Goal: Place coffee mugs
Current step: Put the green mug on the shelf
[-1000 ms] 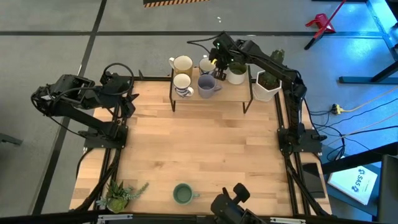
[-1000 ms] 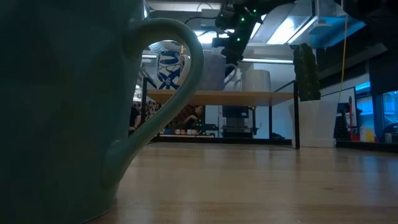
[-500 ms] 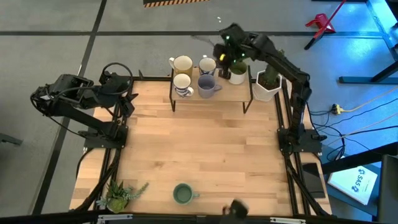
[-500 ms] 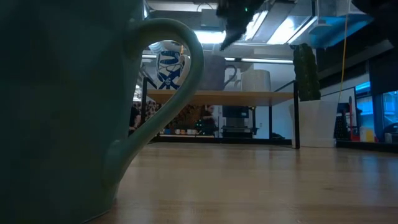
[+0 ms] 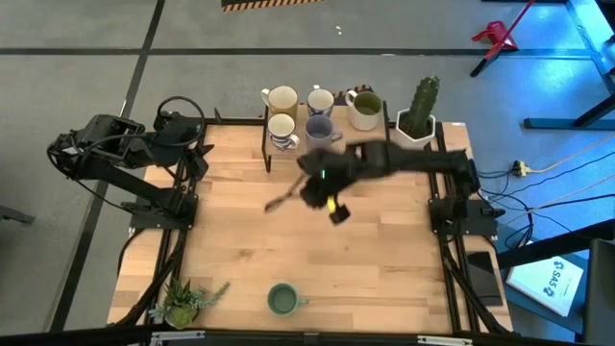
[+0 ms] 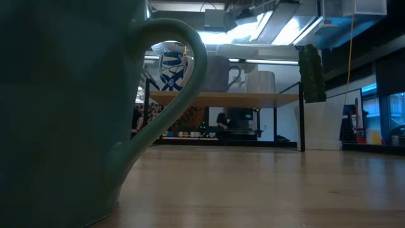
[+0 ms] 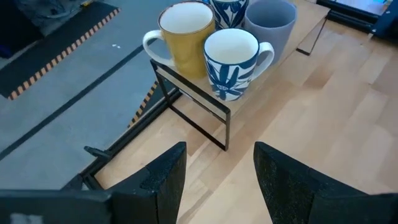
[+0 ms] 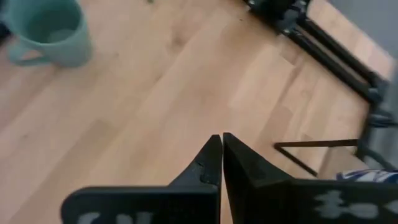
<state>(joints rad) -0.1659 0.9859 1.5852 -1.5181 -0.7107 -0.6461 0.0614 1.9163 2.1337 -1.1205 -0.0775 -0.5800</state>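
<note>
Several mugs stand on the black-framed shelf (image 5: 327, 144) at the table's far edge: a yellow mug (image 5: 282, 99), a white blue-patterned mug (image 5: 282, 130), a small white mug (image 5: 320, 99), a grey-purple mug (image 5: 320, 127) and an olive-cream mug (image 5: 365, 109). A green mug (image 5: 282, 300) stands alone by the near edge and fills the low view's left (image 6: 63, 107). My right gripper (image 8: 221, 155) is shut and empty, blurred over the table's middle (image 5: 279, 202), in front of the shelf. My left gripper (image 7: 217, 180) is open, waiting by the far left corner (image 5: 197, 154).
A white pot with a cactus (image 5: 418, 115) stands right of the shelf. A small green plant (image 5: 183, 303) lies at the near left corner. Bare wood (image 5: 317, 250) stretches between the shelf and the green mug.
My right gripper has drawn away from the mugs at the shelf's right end, risen, then swung fast toward the near edge and the left, down over the table's middle. The olive-cream mug it stood over now shows uncovered on the shelf.
</note>
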